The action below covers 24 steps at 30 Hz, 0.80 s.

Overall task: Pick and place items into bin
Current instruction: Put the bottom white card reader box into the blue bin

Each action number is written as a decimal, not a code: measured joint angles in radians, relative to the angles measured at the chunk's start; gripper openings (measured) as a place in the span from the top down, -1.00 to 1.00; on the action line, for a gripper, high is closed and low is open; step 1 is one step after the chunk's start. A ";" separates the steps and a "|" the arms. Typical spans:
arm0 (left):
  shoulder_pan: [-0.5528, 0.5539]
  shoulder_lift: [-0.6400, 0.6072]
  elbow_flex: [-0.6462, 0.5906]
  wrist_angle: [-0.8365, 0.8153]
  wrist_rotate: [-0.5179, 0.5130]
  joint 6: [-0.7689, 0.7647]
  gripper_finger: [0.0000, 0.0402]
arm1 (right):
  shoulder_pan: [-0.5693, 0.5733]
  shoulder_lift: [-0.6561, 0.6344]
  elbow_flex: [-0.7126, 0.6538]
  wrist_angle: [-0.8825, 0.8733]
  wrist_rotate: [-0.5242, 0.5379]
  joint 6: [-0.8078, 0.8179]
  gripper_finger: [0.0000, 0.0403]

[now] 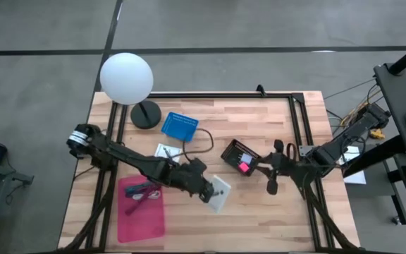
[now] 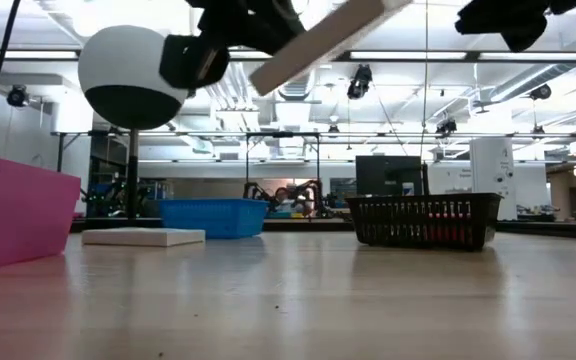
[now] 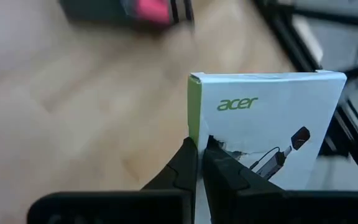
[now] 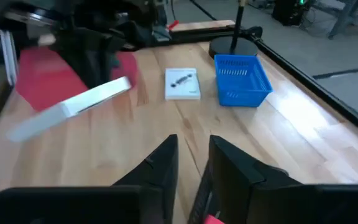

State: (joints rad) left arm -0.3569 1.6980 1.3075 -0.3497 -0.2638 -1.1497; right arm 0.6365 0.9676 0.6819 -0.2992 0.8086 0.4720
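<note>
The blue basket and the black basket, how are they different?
The blue basket looks empty; the black basket holds something pink. The blue basket sits by the lamp base, the black basket just in front of the right gripper. Both are small mesh baskets resting on the wooden table.

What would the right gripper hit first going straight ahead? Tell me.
Probably the small white box lying on the table beside the blue basket; depth is unclear. The right gripper is open and empty.
</note>
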 joint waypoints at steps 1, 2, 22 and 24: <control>0.003 -0.012 0.000 -0.001 -0.035 0.019 1.00 | 0.000 -0.012 0.000 0.001 0.001 0.013 0.59; 0.006 -0.019 0.000 -0.001 -0.065 0.037 1.00 | -0.002 -0.023 0.000 0.001 0.002 0.034 0.56; 0.087 -0.046 0.000 -0.002 -0.162 0.297 1.00 | -0.156 -0.004 0.000 0.228 -0.243 0.365 -0.39; 0.089 -0.047 0.001 -0.002 -0.162 0.328 1.00 | -0.182 -0.003 0.000 0.227 -0.303 0.390 -0.40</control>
State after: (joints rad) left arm -0.2678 1.6512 1.3083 -0.3515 -0.4259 -0.8213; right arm 0.4550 0.9651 0.6819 -0.0723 0.5051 0.8622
